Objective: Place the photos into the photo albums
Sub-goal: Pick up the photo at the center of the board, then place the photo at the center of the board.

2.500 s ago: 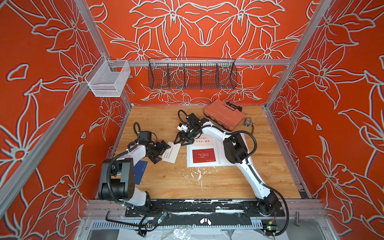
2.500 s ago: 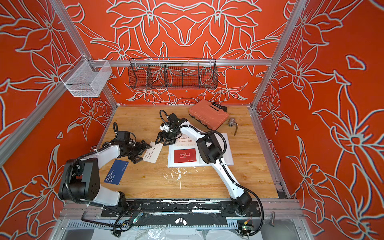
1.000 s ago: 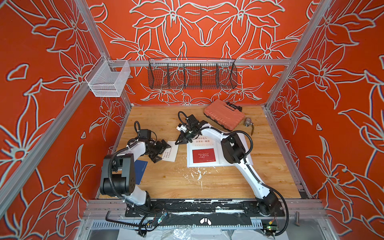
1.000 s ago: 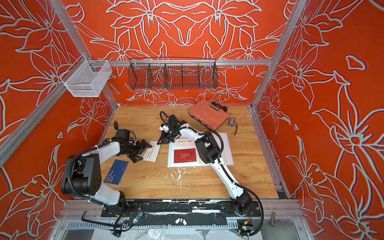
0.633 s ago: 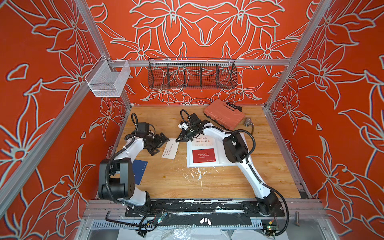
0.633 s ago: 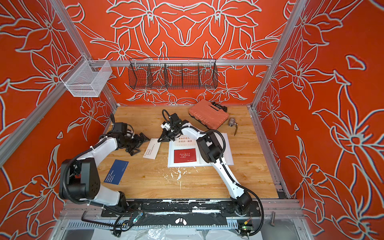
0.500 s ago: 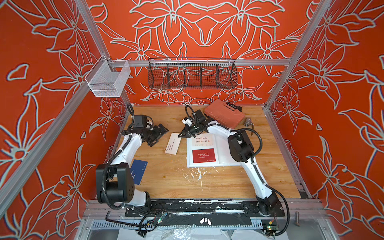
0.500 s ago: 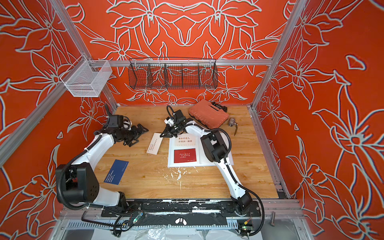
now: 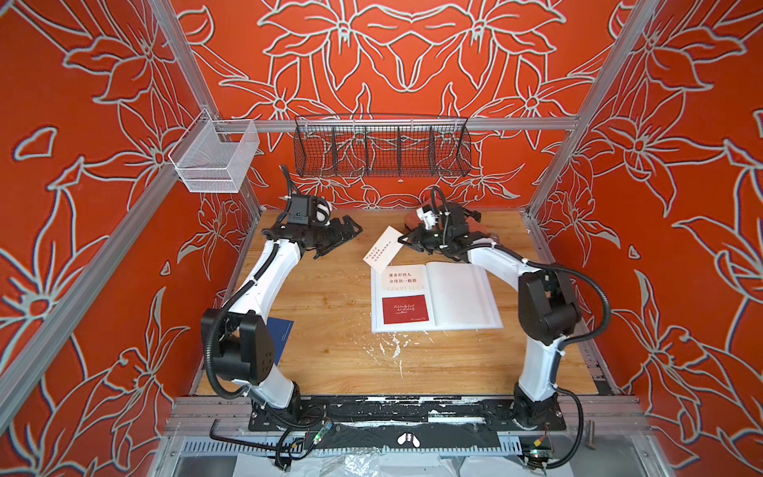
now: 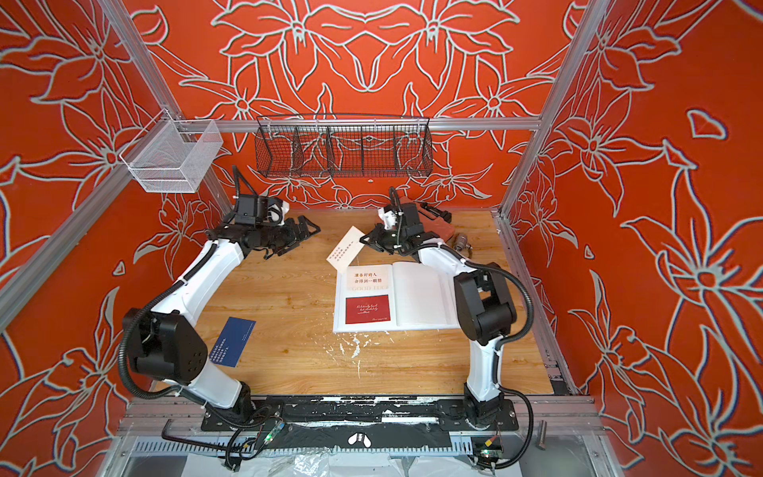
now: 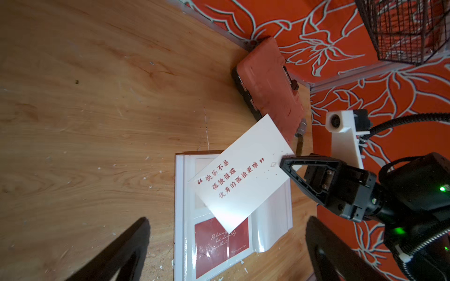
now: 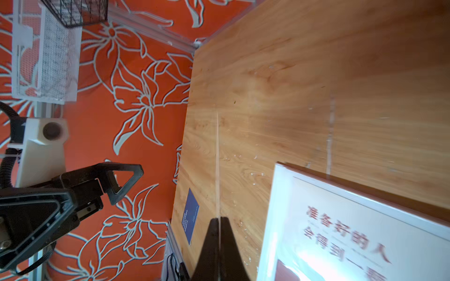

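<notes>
- photos: two sit in the left-page pockets of the open photo album (image 9: 458, 293), a pocketed white card (image 9: 399, 278) above a dark red card (image 9: 404, 309); the right page looks empty.
- a third, the held white card (image 11: 243, 170), is off the table (image 9: 330, 330), tilted over the album's far left corner.
- right gripper (image 11: 283, 163): fingertips pressed together on one short end of that card. the rest juts free toward the left arm (image 9: 268, 281). the right wrist view shows it edge-on, a thin line rising from the closed tips.
- left gripper (image 9: 344, 237): fingers spread wide with nothing between them, hovering at the far left of the table, apart from the card.
- navy card (image 10: 233, 342) lies flat on the table near the left arm's base, not yet filed.
- step in hand, as i judge it: carrying the third card to a pocket.
- the next move likely calls for levelling the card, lining its free end up with an empty sleeve mouth and sliding it in. the spread left fingers may need to steady the page.
</notes>
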You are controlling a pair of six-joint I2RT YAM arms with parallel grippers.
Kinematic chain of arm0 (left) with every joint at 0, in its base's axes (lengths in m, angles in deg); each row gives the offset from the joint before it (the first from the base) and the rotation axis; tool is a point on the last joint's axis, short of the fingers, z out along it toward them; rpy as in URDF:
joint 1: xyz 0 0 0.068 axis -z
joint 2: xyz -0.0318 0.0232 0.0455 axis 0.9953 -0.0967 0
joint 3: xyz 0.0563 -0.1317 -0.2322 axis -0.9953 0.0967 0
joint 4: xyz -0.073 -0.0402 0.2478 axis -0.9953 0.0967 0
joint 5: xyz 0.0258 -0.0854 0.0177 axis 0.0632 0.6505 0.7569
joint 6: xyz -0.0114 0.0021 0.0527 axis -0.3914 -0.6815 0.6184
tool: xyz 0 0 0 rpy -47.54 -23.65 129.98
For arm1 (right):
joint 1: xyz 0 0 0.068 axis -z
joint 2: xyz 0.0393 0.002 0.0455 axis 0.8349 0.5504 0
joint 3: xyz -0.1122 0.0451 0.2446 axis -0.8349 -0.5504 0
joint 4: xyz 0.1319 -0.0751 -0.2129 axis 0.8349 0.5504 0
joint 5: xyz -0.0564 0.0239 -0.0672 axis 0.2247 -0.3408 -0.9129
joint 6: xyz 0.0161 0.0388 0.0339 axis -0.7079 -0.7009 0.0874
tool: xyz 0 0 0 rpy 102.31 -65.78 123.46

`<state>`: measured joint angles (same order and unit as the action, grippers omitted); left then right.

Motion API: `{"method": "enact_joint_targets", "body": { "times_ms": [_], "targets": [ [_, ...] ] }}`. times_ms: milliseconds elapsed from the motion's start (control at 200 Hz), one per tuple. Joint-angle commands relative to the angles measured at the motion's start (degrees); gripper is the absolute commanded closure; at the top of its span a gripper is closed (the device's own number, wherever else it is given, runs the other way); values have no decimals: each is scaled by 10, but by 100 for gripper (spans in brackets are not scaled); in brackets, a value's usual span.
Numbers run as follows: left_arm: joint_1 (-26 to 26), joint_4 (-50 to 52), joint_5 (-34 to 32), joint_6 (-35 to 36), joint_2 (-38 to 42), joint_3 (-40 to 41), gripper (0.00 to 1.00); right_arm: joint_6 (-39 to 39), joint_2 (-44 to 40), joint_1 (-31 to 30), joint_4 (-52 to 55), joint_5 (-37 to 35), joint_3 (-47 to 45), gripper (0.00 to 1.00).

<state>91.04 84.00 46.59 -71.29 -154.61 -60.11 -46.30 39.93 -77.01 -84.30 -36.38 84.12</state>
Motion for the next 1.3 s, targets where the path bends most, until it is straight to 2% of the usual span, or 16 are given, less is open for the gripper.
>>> {"method": "enact_joint_targets", "body": {
  "times_ms": [0, 260, 435, 560, 726, 1011, 1296],
  "targets": [
    [30, 22, -11, 33, -33, -32, 3, 14, -68, 29, -17, -58, -65, 100],
    [116, 52, -66, 42, -110, -109, 3, 36, -200, 129, -5, -64, -205, 100],
    [182, 100, -119, 76, -163, -165, 2, 76, -284, 202, 41, -76, -278, 100],
    [215, 120, -141, 76, -202, -207, 2, 100, -320, 262, 70, -66, -312, 100],
    [257, 153, -162, 93, -252, -268, 2, 134, -346, 313, 95, -50, -337, 100],
    [303, 195, -170, 113, -314, -343, 2, 144, -349, 344, 92, -31, -329, 100],
    [310, 188, -188, 113, -306, -325, 2, 102, -314, 345, 27, 22, -326, 100]
  ]
}}
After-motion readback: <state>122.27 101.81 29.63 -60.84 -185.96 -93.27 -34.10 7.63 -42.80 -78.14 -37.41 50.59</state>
